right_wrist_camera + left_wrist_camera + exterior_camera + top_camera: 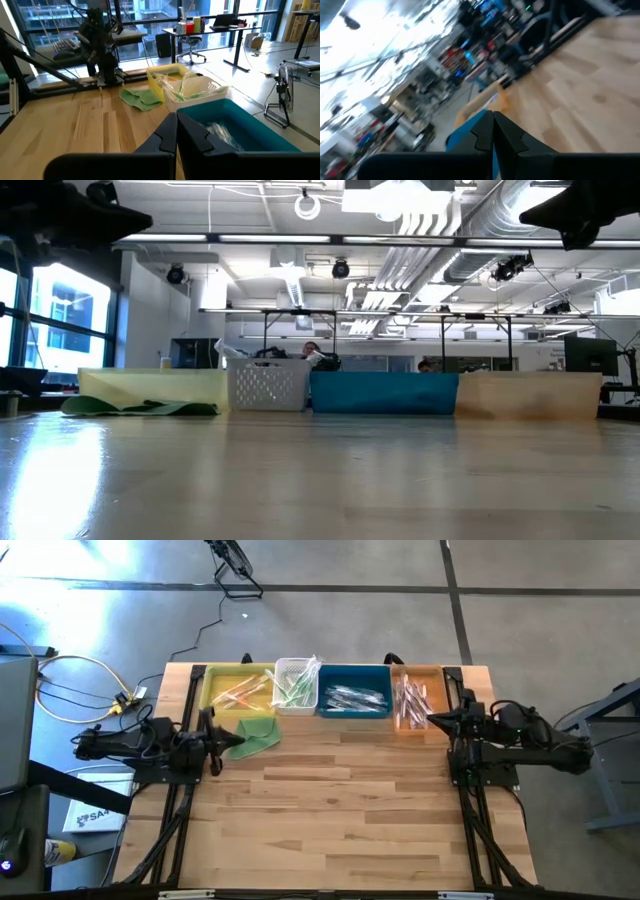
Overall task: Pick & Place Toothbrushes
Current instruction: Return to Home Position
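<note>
The toothbrushes lie sorted in four bins along the table's far edge. Orange-yellow ones (238,692) are in the yellow bin and green ones (297,687) in the white basket. Blue-white ones (355,698) are in the blue bin and pink-red ones (413,700) in the orange bin. My left gripper (232,736) (493,134) hovers shut at the table's left side, beside a folded green cloth (257,735). My right gripper (432,720) (176,131) hovers shut at the right side, by the right edge of the orange bin. Both are raised above the table and hold nothing.
The green cloth (142,98) lies flat on the table just near of the yellow bin (167,75). The bins (383,393) stand side by side in a row. Bare wooden table (340,810) stretches from the bins to the near edge. Arm bases stand at both sides.
</note>
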Robot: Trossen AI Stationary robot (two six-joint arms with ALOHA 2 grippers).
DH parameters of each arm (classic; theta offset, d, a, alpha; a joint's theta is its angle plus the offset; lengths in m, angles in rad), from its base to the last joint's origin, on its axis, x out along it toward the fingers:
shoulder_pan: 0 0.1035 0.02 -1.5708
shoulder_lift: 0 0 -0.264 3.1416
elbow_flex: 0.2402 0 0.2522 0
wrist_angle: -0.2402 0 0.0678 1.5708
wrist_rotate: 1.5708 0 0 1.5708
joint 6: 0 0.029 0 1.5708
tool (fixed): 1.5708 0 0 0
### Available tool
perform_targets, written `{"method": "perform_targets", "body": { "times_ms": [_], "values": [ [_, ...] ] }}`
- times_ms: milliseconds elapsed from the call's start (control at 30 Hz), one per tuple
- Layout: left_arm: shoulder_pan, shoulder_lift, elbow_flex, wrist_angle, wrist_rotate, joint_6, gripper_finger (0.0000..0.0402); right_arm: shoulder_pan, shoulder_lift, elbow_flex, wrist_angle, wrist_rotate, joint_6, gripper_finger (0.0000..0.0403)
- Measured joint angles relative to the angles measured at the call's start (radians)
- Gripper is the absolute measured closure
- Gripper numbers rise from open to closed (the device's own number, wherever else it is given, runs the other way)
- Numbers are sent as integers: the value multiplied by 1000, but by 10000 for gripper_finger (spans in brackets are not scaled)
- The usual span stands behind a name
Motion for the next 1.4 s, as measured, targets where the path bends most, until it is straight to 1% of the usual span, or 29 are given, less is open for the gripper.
{"method": "perform_targets", "body": {
  "times_ms": [67, 167, 267, 367, 400, 500, 700, 800, 900, 1000, 1133, 1400],
  "values": [
    [0, 0, 0, 1, 42, 0, 401, 0, -13, 0, -8, -1, 1, 401],
    [0, -1, -26, 35, 49, 0, 401, 0, -26, 0, -14, -2, 3, 401],
    [0, 0, -84, 93, 51, 0, 401, 0, -28, 0, -15, -2, 3, 401],
    [0, -1, -173, 196, 50, -13, 401, 0, -28, 0, -15, -2, 3, 401],
    [0, 2, -194, 208, 51, -16, 401, 0, -28, 0, -15, -2, 3, 401],
    [0, 5, -192, 201, 48, -54, 401, 0, -28, 0, -14, -2, 3, 401],
    [0, 6, -196, 168, 47, -52, 401, 0, -28, 0, -28, -1, 1, 401],
    [0, 8, -196, 151, 48, -50, 401, 0, -58, 0, -31, 22, -6, 401],
    [0, 7, -197, 153, 48, -50, 401, 0, -121, 0, -31, 52, -1, 401],
    [0, 7, -197, 143, 50, -51, 401, 0, -118, -1, -36, 75, 3, 401],
    [0, 7, -198, 147, 68, -51, 401, 0, -109, -2, -26, 77, 6, 401],
    [0, 7, -198, 146, 70, -50, 401, 0, -118, -112, 57, 92, 69, 401]
  ]
}}
